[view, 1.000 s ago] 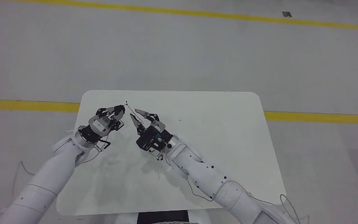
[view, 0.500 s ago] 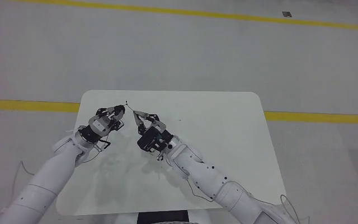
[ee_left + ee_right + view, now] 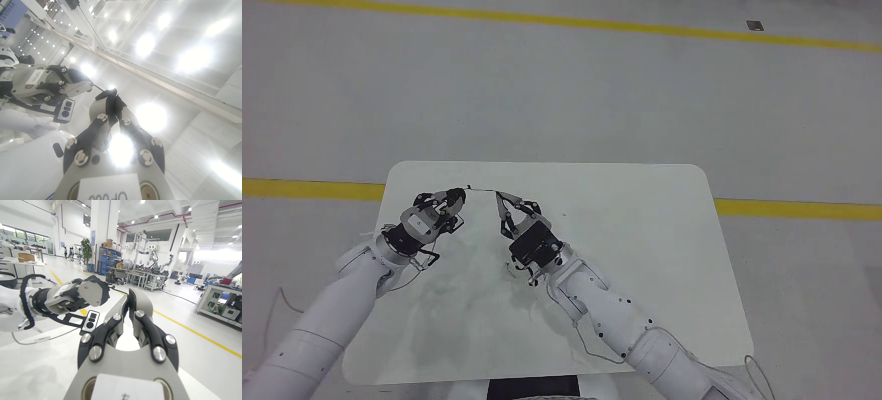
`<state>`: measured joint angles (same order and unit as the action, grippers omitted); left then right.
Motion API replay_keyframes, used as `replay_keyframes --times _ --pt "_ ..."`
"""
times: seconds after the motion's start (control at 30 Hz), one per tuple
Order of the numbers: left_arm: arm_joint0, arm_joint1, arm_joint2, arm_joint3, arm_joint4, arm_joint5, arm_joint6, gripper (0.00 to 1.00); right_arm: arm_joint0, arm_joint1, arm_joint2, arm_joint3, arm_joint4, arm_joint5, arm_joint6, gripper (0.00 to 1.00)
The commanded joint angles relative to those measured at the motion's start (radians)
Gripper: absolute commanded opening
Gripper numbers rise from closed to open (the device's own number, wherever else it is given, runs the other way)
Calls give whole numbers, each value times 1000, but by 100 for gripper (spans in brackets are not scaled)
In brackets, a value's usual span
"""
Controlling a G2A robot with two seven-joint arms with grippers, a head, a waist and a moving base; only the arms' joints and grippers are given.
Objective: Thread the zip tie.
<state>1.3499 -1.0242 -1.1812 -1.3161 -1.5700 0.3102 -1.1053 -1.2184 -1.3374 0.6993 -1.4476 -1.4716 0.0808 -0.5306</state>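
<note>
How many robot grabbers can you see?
2. The left gripper hangs over the table near its far-left corner; the right gripper is beside it, a thin zip tie between them.

zip tie (image 3: 482, 189) hair-thin, ends hidden in left gripper (image 3: 456, 194), right gripper (image 3: 502, 197)

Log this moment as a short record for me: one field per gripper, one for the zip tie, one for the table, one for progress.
left gripper: shut on one end of the zip tie
right gripper: shut on the other end
zip tie: thin and dark, spans the short gap between the two grippers
table: white, both grippers over its left half
progress: too small to tell whether the tip is in the head
</note>
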Motion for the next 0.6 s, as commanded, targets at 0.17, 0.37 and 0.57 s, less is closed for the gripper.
replay_keyframes --times 0.17,0.37,0.57 --pt "0 0 0 0 0 0 0 0 -20 0 31 -5 -25 1 15 0" --pt "0 0 0 0 0 0 0 0 -51 7 81 -15 -39 4 24 0" --pt "0 0 0 0 0 0 0 0 -109 29 170 -37 -64 6 48 0"
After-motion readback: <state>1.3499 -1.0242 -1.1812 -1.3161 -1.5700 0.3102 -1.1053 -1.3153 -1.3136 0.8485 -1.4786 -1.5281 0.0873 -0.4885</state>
